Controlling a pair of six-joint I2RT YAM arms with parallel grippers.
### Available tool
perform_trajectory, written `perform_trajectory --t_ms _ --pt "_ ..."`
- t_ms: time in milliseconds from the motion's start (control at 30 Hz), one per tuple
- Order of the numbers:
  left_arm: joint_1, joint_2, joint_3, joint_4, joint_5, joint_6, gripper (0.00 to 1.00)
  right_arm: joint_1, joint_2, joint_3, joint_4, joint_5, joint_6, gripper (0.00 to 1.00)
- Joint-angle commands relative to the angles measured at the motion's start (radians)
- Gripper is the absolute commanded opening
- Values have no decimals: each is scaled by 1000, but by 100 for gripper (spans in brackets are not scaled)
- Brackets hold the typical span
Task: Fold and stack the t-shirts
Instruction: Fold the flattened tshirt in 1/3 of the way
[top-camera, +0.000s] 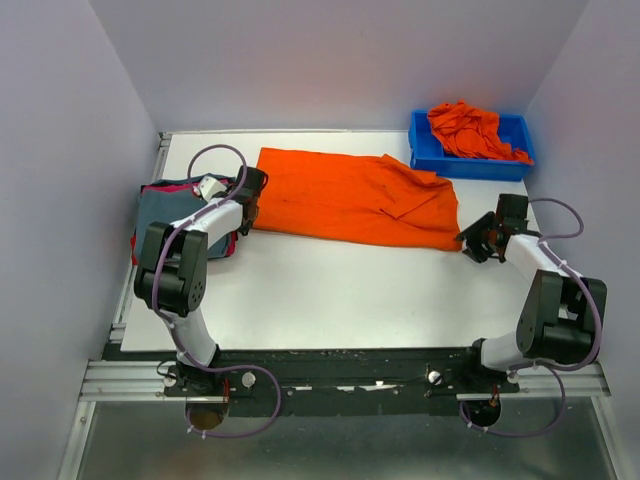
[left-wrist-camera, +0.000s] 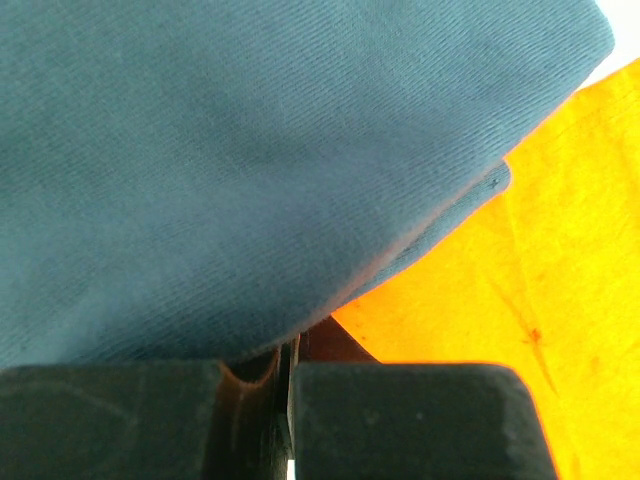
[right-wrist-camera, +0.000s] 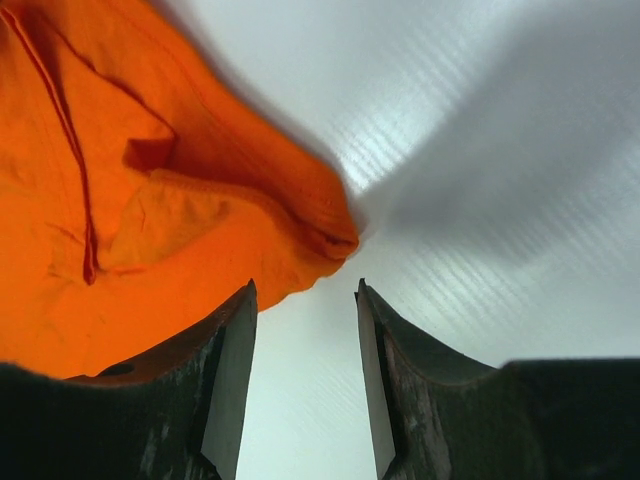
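The right tool (top-camera: 476, 240), half open and empty, should bite the orange t-shirt (top-camera: 350, 200) squarely at its right corner. The left tool (top-camera: 250, 198) sits closed at the shirt's left edge; whether it grips cloth is unclear.

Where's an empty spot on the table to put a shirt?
The big white stretch of table between the orange shirt and the near edge. Crowded: the left edge, with the folded stack, and the back right corner, with the blue bin.
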Motion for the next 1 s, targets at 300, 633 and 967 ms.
perform_trajectory --t_ms 300,633,967 --pt "9 -77 -23 2 -25 17 0 49 193 37 61 -7 110 53" --pt "6 -85 -43 2 -28 16 0 44 188 52 34 84 156 23" --pt "6 -133 15 -70 -31 33 0 31 43 123 -52 94 89 1"
